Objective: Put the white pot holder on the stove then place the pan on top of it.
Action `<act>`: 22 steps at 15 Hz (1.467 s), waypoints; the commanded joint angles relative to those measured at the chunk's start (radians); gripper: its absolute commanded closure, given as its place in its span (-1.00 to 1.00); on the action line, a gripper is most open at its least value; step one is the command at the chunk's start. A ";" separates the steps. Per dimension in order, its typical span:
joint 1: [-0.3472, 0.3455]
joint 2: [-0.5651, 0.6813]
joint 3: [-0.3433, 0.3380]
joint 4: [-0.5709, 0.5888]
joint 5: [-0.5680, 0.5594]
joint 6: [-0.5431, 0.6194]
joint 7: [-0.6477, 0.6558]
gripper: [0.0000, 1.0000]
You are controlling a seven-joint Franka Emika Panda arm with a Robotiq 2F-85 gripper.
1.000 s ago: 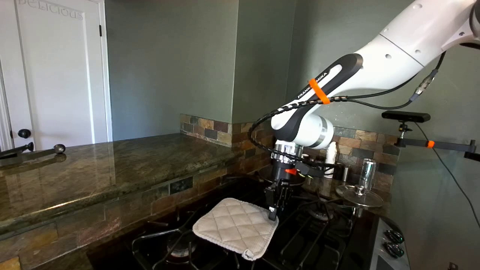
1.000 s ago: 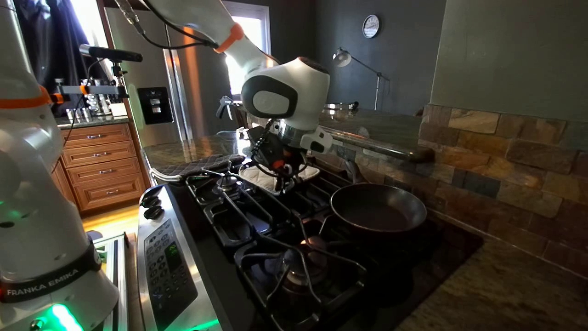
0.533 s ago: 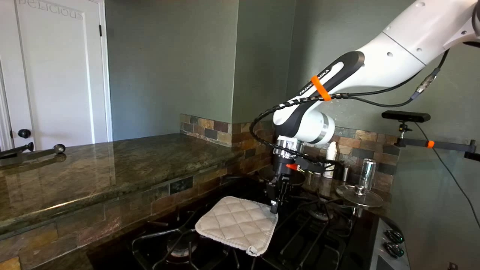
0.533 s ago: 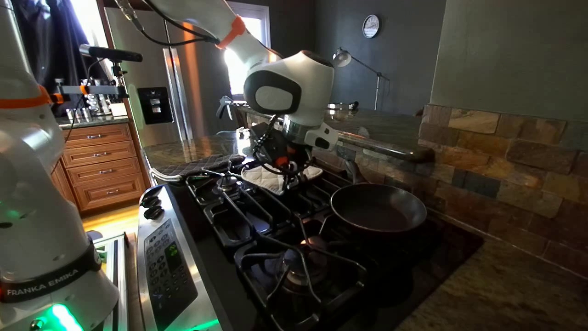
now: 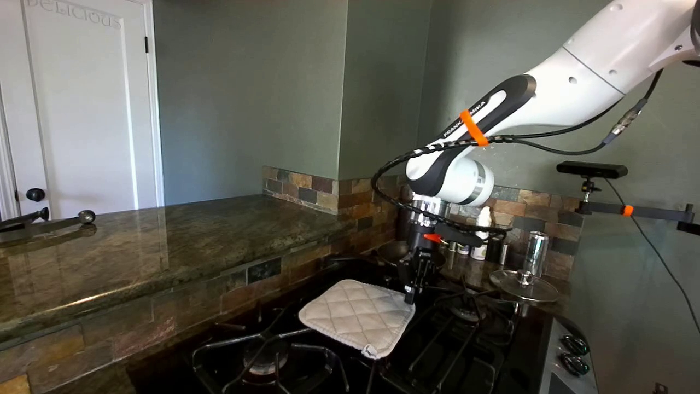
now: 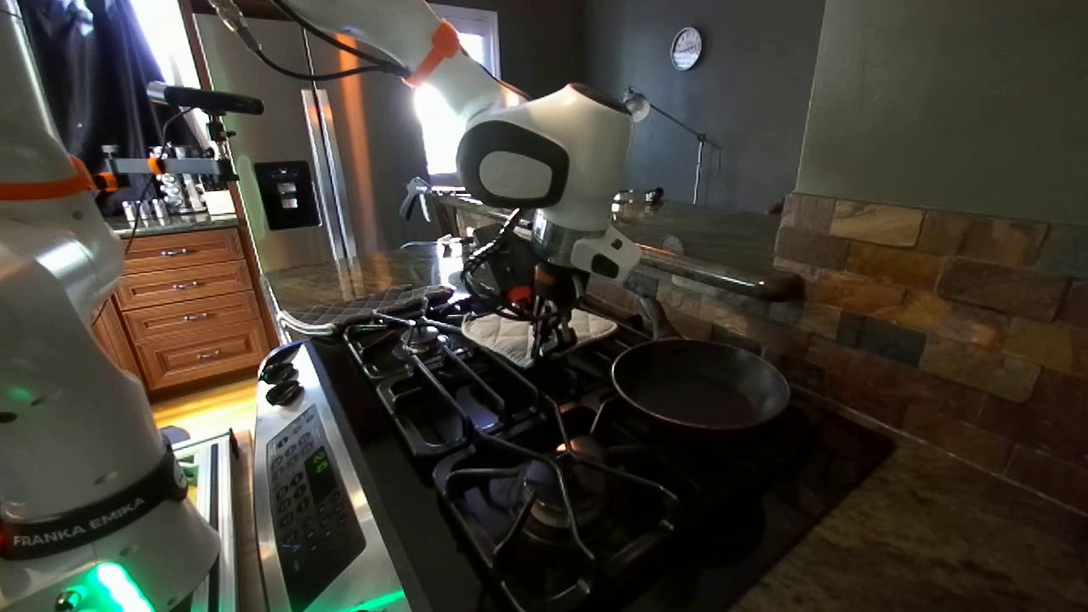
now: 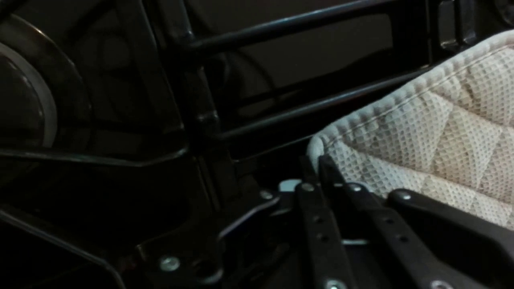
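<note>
The white pot holder (image 5: 358, 317) lies nearly flat over the grates of the black stove (image 6: 722, 527). It also shows in the other views (image 6: 501, 338), (image 7: 441, 132). My gripper (image 7: 316, 163) is shut on one corner of it, and the rest of the pad extends out to one side. In both exterior views the gripper (image 5: 410, 295) (image 6: 544, 340) points down at that corner. I cannot tell whether the pad touches the grates or hangs just above them. The dark pan (image 6: 701, 391) stands on the stove near the backsplash, apart from the pad; the gripper partly hides it in an exterior view (image 5: 391, 251).
A glass lid (image 5: 524, 289) and a steel canister (image 5: 536, 254) stand at the stove's far corner. A raised stone counter (image 5: 180, 241) and tiled backsplash (image 6: 901, 344) border the stove. A dark quilted cloth (image 6: 374, 306) lies beyond the grates. Control knobs (image 6: 283, 391) line the front.
The gripper has moved toward the pan's side of the stove, carrying the pot holder by its corner. The pan has not moved.
</note>
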 commanded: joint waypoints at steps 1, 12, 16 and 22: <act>-0.015 -0.029 -0.012 0.016 -0.067 -0.093 0.059 0.96; -0.022 -0.048 -0.019 0.009 -0.191 -0.098 0.218 0.96; -0.023 -0.047 -0.019 0.004 -0.226 -0.093 0.257 0.34; -0.050 -0.113 -0.049 -0.003 -0.184 -0.070 0.230 -0.38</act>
